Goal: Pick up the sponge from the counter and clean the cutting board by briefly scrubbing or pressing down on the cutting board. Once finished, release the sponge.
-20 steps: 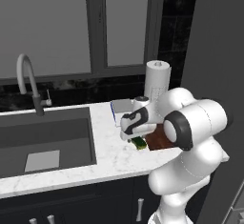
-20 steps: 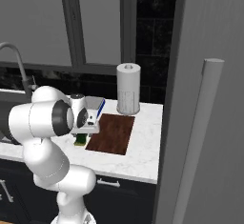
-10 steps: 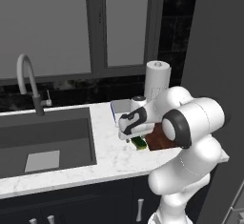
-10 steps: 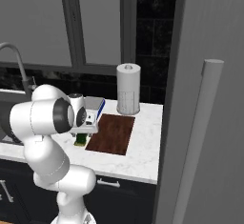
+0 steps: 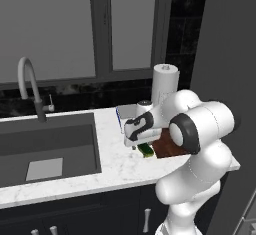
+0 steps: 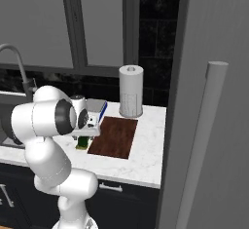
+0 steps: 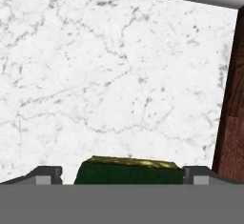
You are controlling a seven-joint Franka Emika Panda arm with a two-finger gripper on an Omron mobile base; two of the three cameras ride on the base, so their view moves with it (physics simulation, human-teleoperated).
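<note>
Sponge [image 7: 128,170] lies on the white marble worktop [image 7: 95,75], just at the edge of the cutting board [image 7: 233,132] but not on it. In the hand view the sponge is at 6 o'clock, between my two fingertips [image 7: 45,174], and the board runs along 3 o'clock. My pincer [image 7: 123,176] is open only a little wider than the sponge, with one tip on each side of it, a small gap on the left and the right tip about touching it, so I grip nothing now.

In the right base view the sponge [image 6: 82,143] sits at about 9 o'clock from the board [image 6: 114,136], under my hand. In the left base view the sponge [image 5: 146,150] shows below the pincer [image 5: 137,145], at the near left corner of the board [image 5: 170,148].

I judge the step in hand is the grasp. To do it well I should keep the hand straight above the sponge, go down until the tips are around its middle height, and then close evenly. The sponge is soft, I think, so a firm squeeze is safe, but a grip too high can let it slip. The board edge is near one tip, so I must not drift toward 3 o'clock while I go down. After the grasp I lift a little, move over the board, and press.
</note>
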